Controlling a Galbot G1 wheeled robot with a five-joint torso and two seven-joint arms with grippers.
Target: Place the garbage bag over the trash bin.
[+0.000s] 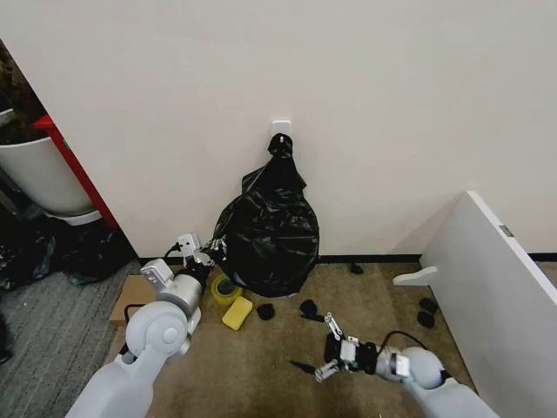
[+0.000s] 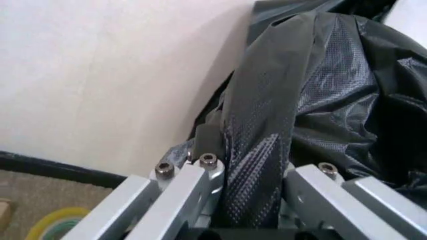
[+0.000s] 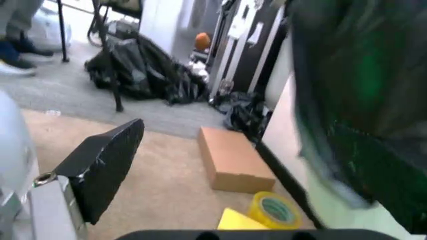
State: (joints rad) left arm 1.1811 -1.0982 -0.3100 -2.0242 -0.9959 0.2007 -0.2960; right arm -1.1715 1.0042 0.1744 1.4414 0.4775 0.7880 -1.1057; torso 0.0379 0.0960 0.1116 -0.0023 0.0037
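A fold of the garbage bag [image 2: 267, 150] is pinched between the jaws of the left gripper [image 1: 198, 252], low against the wall [image 1: 392, 104], under the hook [image 1: 280, 131]. The thin, slippery film is best held bunched. The right gripper [image 1: 329, 359] is held open over the carpet [image 1: 261, 366].

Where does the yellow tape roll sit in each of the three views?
Head view: yellow tape roll on the carpet under the hanging black bags.
Left wrist view: on the carpet, just out from the wall.
Right wrist view: on the carpet beside the cardboard box.
Shared landmark: the black baseboard.
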